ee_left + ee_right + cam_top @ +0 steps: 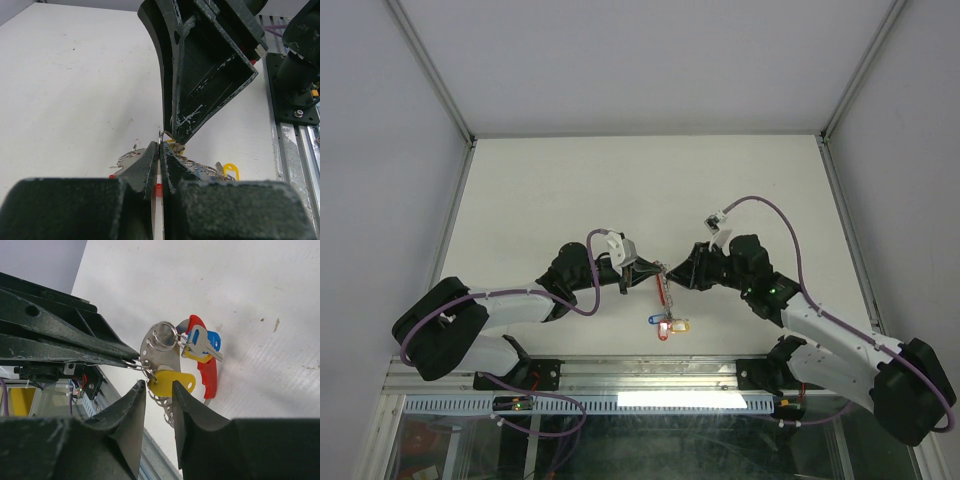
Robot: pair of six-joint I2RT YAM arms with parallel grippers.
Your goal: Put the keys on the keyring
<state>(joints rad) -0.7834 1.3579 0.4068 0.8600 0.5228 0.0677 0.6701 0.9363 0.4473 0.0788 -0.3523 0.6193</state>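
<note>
the two arms meet nose to nose near the front middle of the white counter [620, 190]. the left pincer [159, 146] is closed, its two tips pressed flat together, and a thin strip of red shows in the slit between them. from the right wrist view the same pincer comes in from the left as a dark wedge, and its point pinches the wire loops at the metal edge of the keyring [207, 372].

the keyring hangs out from that point, with its red arc on the far side and the silvery part on the near side. from above it reads as a short red line running from the left tips toward the arm bases.

the keys [200, 342] are bunched on it: one silvery key lies over a blue tag [215, 340], and a yellow tag [172, 382] sits lower. from above, blue, red and yellow tags cluster at the near end of the keyring.

the right pincer [159, 385] stands partly open with a clear gap between its fingers. the yellow tag lies just past the fingertips, in line with the gap, and is not clamped.
</note>
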